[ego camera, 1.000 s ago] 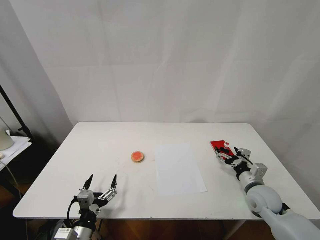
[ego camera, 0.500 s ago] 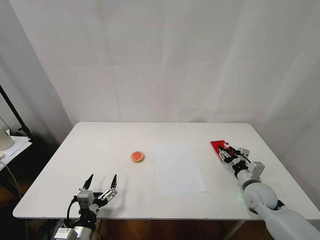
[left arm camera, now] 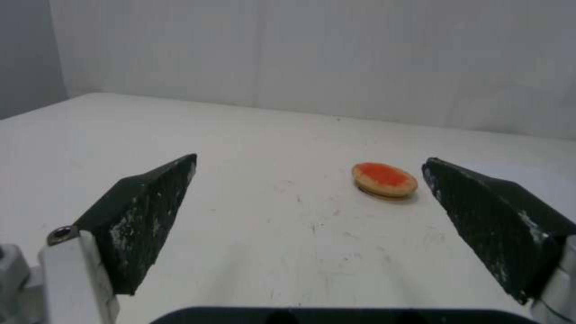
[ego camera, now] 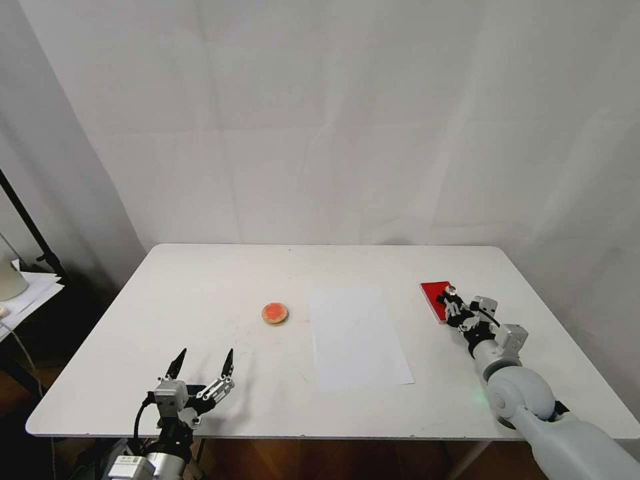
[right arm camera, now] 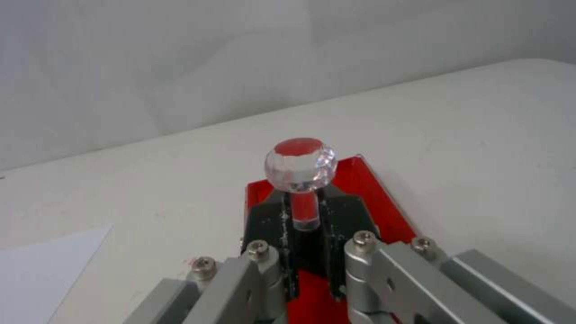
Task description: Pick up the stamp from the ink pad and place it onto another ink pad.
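- The left gripper sits low at about 7 o'clock on the white table, close to the near edge. Its two black fingers are spread wide apart and hold nothing.
- The round ink pad lies flat at about 10 o'clock from the middle of the table. It has an orange-red top and a tan rim. Nothing touches it.
- A white paper sheet lies flat in the middle of the table.
- The red ink pad lies at about 3 o'clock, near the right edge.
- The stamp stands upright on the red ink pad.
- The right gripper is down over the red ink pad. Its fingers are squeezed on the stem under the stamp's clear knob.
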{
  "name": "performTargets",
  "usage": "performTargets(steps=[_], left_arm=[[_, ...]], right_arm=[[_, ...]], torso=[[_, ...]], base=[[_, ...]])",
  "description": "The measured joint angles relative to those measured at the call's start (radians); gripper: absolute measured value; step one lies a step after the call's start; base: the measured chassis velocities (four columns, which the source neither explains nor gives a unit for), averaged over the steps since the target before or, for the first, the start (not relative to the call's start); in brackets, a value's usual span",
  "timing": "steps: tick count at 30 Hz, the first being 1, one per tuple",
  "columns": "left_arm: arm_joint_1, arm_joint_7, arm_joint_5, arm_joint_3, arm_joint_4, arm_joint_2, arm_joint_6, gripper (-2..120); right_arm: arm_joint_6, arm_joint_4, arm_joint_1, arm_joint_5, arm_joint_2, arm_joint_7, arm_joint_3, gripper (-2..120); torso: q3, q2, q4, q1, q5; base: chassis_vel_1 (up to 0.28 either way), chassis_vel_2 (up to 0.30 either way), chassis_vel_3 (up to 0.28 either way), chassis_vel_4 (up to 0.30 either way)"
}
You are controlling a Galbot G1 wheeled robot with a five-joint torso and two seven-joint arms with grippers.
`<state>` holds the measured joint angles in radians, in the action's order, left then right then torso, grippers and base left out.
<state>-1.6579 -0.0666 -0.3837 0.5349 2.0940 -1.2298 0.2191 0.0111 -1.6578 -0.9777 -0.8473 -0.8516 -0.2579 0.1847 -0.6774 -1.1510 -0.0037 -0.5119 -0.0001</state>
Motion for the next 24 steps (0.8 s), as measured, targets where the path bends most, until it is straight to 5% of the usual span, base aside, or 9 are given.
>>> performTargets(steps=[9,24], left_arm=[[0.0,0.0,0.0,0.0,0.0,0.0,0.0,100],[0.0,0.0,0.0,0.0,0.0,0.0,0.0,100]], right_arm=[[-0.034,-0.025,0.058,0.011,0.048,0.044,-0.027,7],[-0.103,0.054,0.386,0.058,0.024,0.111,-0.414,7]], torso=[[0.0,0.0,-0.0003,0.0,-0.0003],[0.0,0.0,0.0002,0.0,0.0002]], base=[[0.0,0.0,0.0,0.0],[0.0,0.0,0.0,0.0]])
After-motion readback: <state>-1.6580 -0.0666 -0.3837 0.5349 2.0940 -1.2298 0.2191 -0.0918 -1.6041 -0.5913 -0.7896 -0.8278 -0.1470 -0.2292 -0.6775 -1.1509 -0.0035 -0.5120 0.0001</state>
